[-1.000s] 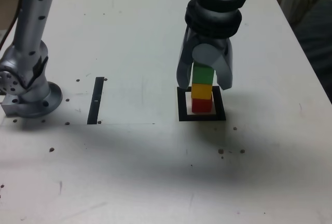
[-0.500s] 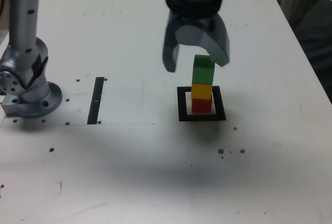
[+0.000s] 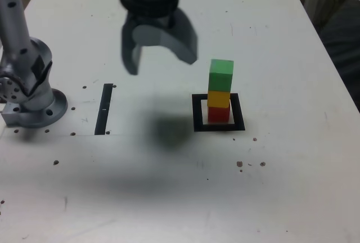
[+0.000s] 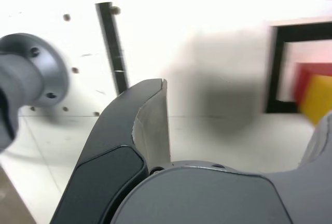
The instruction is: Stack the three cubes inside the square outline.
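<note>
1. Moved: hand (image 3: 159, 54) has gone up and off toward 10 o'clock from the stack in the exterior view; a second ago its jaws straddled the green cube, half a second ago it was just above it, now it is well apart. Stack itself unchanged.
2. Hand state: jaws spread wide, nothing between them. Motion-blurred in the exterior view; the wrist view shows one dark finger (image 4: 140, 130) up close.
3. Surface: white counter (image 3: 169, 198), scuffed, with small dark specks and screw holes, and a soft shadow under the hand. Past the counter's edge at 2 o'clock, something pale and a dark floor area; too little shows to tell more.
4. Counts: 3 cubes, 1 square outline (image 3: 219, 126), 1 narrow black strip (image 3: 104, 108), 1 arm base (image 3: 31, 99).
5. Task items: red cube (image 3: 219, 114) sits on the white centre of the outline, yellow cube (image 3: 219, 98) on top of it, green cube (image 3: 221, 75) on top of that. Tower upright, green slightly wider than the two below.
6. Layout, exterior view: strip lies at 9 o'clock from the outline, well apart; arm base beyond it, also at 9 o'clock.
7. Wrist view: outline, red and yellow cubes show blurred at the frame edge; strip and base visible too.
</note>
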